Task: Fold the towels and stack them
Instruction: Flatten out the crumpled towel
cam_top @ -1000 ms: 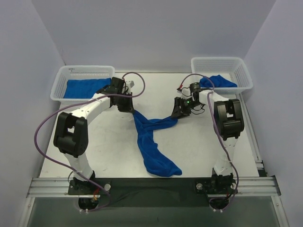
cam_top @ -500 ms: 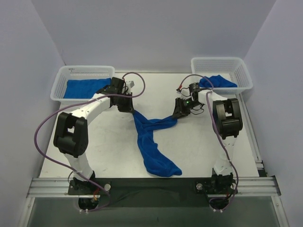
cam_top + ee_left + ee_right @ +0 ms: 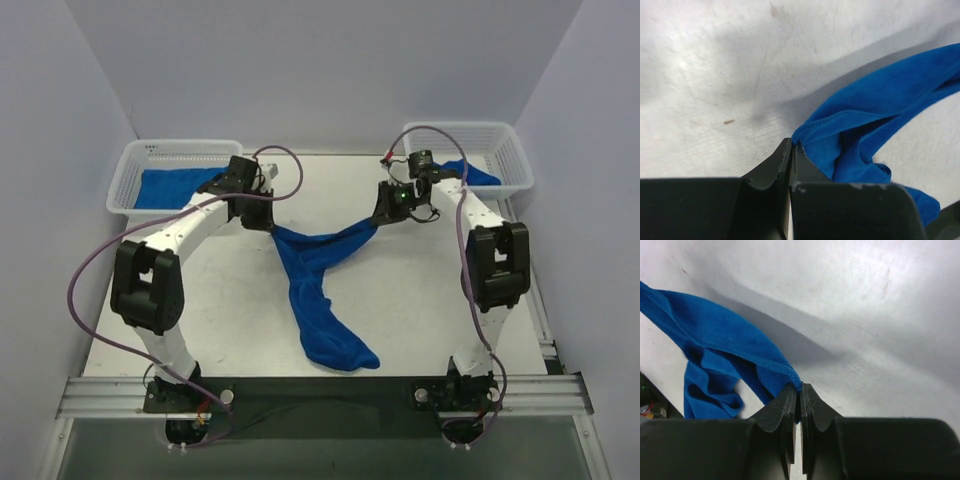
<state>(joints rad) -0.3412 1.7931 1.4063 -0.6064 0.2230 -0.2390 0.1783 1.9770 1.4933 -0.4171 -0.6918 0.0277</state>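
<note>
We had the royal-blue terry towel (image 3: 318, 290) pinched at both ends. Left end effector (image 3: 791, 149) was pressed together on a hemmed corner, and right end effector (image 3: 799, 390) on another hemmed edge. The span between them hung off the white counter (image 3: 200, 300), sagging mid-way. The rest trailed toward 6 o'clock and lay bunched on the counter. We saw a second blue towel (image 3: 165, 185) in the white plastic mesh basket (image 3: 135, 160) at 10 o'clock, and a third blue towel (image 3: 478, 172) in the matching white basket (image 3: 505, 135) at 2 o'clock.
</note>
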